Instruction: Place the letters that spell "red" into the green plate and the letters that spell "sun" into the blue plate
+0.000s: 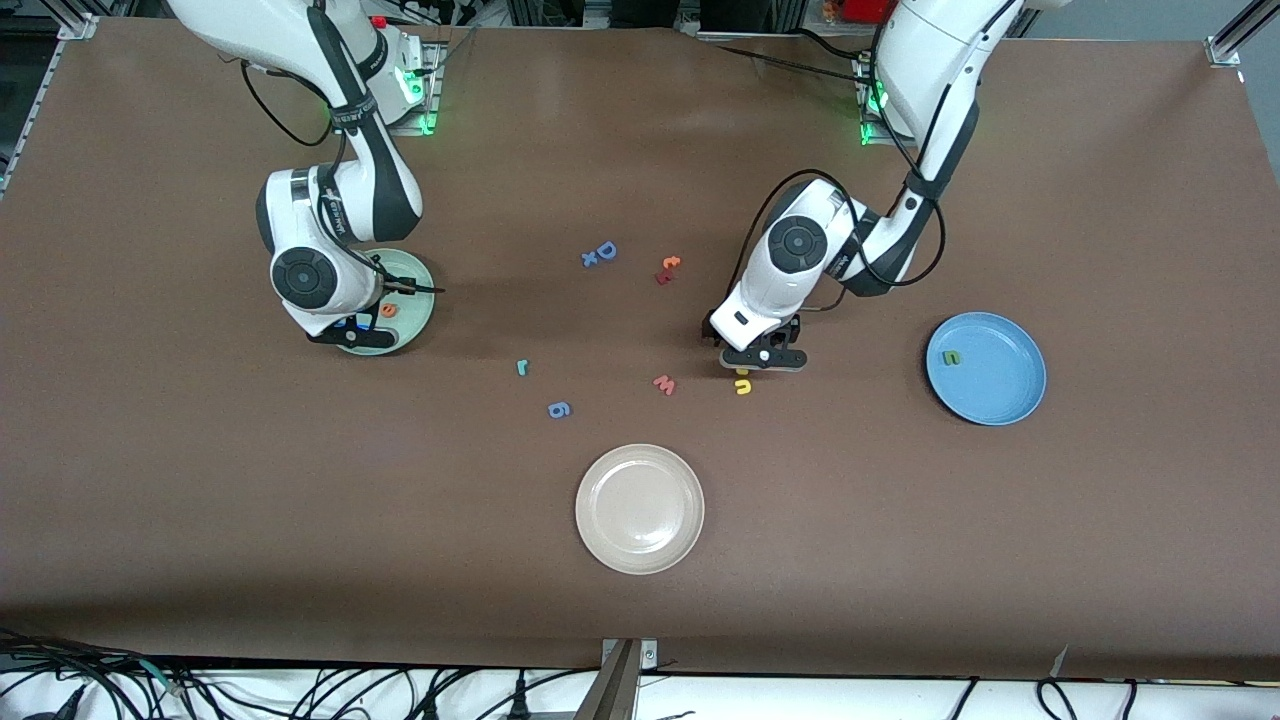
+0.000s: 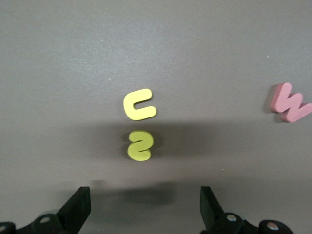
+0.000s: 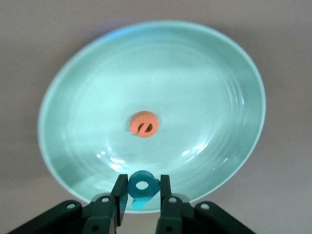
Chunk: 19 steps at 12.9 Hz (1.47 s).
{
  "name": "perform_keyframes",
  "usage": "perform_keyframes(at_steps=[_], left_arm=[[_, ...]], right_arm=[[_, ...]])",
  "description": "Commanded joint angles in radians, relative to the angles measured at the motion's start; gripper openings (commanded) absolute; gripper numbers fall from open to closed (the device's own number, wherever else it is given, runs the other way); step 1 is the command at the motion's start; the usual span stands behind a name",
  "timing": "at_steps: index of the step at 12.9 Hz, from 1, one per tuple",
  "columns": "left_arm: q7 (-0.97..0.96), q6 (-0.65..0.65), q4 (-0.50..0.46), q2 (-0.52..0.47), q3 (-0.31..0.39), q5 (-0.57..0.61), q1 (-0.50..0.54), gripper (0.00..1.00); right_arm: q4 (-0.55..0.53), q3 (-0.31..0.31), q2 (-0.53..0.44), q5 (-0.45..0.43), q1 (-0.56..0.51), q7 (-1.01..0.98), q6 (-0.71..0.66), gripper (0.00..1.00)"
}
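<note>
Two letters are plated: your e in the green plate, mid-left, n in the blue plate. Right gripper pinches d over green; left gripper gapes empty above s, u (r waits centre).

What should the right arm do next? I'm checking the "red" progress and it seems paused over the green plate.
Probably open the right gripper to drop the teal letter it pinches: it hangs over the green plate, where the orange "e" already lies.
</note>
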Motion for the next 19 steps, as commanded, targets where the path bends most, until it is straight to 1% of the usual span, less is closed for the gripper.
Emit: perform_keyframes(at_steps=[1,2,3,4,5,6,7,8,9,10,11,12,13,14,15,16,17,19], left_arm=[[-0.013,-0.001,0.04,0.019,0.023,-0.014,-0.028,0.99],[-0.01,-0.001,0.044,0.023,0.029,-0.011,-0.03,0.99],[-0.001,-0.001,0.044,0.025,0.052,-0.01,-0.039,0.99],[0.003,-0.001,0.044,0.025,0.077,-0.008,-0.044,0.99],[0.003,0.001,0.046,0.026,0.088,-0.005,-0.05,0.99],[0.003,0.001,0.046,0.036,0.098,0.022,-0.053,0.99],[-0.003,0.001,0.046,0.043,0.1,0.052,-0.059,0.99],[-0.011,0.001,0.047,0.046,0.101,0.055,-0.061,0.99],[-0.013,0.001,0.054,0.046,0.101,0.055,-0.064,0.99],[-0.013,0.001,0.063,0.046,0.101,0.055,-0.07,0.99],[-0.013,0.001,0.064,0.049,0.101,0.053,-0.073,0.98],[-0.013,0.001,0.066,0.054,0.101,0.055,-0.079,0.98],[-0.013,0.001,0.067,0.057,0.103,0.056,-0.08,0.97],[-0.013,0.001,0.067,0.062,0.103,0.056,-0.082,0.94],[-0.011,0.001,0.072,0.063,0.105,0.058,-0.088,0.94],[-0.01,0.001,0.074,0.068,0.114,0.058,-0.091,0.93],[-0.008,0.001,0.074,0.068,0.12,0.058,-0.097,0.9],[-0.007,0.004,0.075,0.068,0.121,0.058,-0.097,0.83]], right_arm=[[-0.036,-0.001,-0.001,0.007,-0.012,-0.027,0.042,0.22],[-0.034,-0.001,0.01,0.007,-0.014,-0.027,0.042,0.4],[-0.034,-0.001,0.01,0.007,-0.014,-0.027,0.039,0.87],[-0.032,-0.001,-0.001,0.007,-0.015,-0.033,0.027,1.0],[-0.02,0.005,-0.019,0.007,-0.014,-0.035,-0.003,1.0],[0.001,0.008,-0.034,0.008,-0.012,-0.029,-0.038,1.0],[0.026,0.01,-0.05,0.01,-0.011,-0.03,-0.063,1.0],[0.05,0.013,-0.054,0.011,-0.006,-0.022,-0.071,1.0],[0.066,0.051,-0.064,0.011,-0.003,-0.01,-0.065,1.0],[0.085,0.075,-0.07,0.011,-0.004,0.011,-0.044,1.0],[0.099,0.086,-0.062,0.011,-0.001,0.034,-0.001,1.0],[0.101,0.114,-0.058,0.01,0.002,0.036,0.042,1.0],[0.106,0.17,-0.056,0.007,0.003,0.022,0.076,1.0],[0.131,0.224,-0.044,0.007,0.008,0.036,0.11,0.99],[0.179,0.24,0.002,0.007,0.011,0.053,0.142,0.99],[0.228,0.241,0.045,0.007,0.014,0.057,0.153,0.94],[0.272,0.241,0.079,0.01,0.028,0.059,0.159,0.86],[0.351,0.241,0.151,0.011,0.037,0.066,0.167,0.62]])
